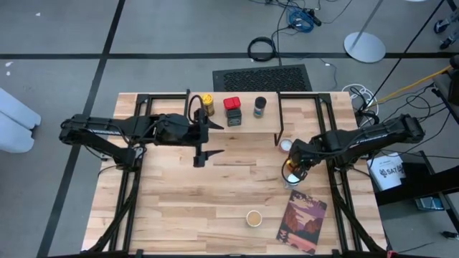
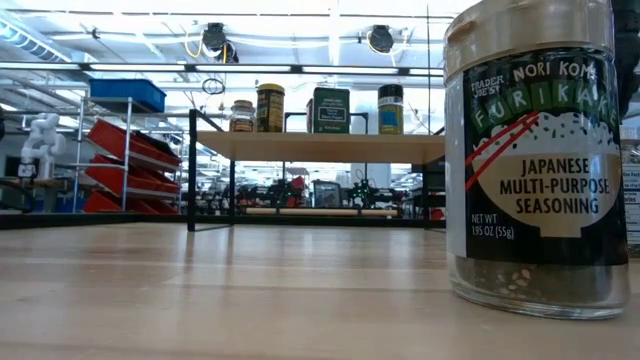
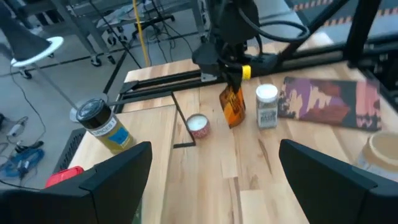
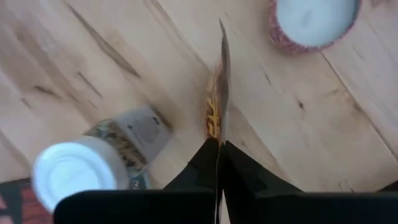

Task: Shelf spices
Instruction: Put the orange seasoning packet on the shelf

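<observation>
Right gripper clenched on thin orange spice packet, beside white-capped jar, near table's right edge.

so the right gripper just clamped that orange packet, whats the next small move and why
Probably a short straight lift. The right gripper is shut on the thin orange packet, which stands close between the white-lidded jar and the small white-topped tin. Rising first should clear both before swinging toward the shelf, where four spices already sit. The left gripper waits open.
</observation>
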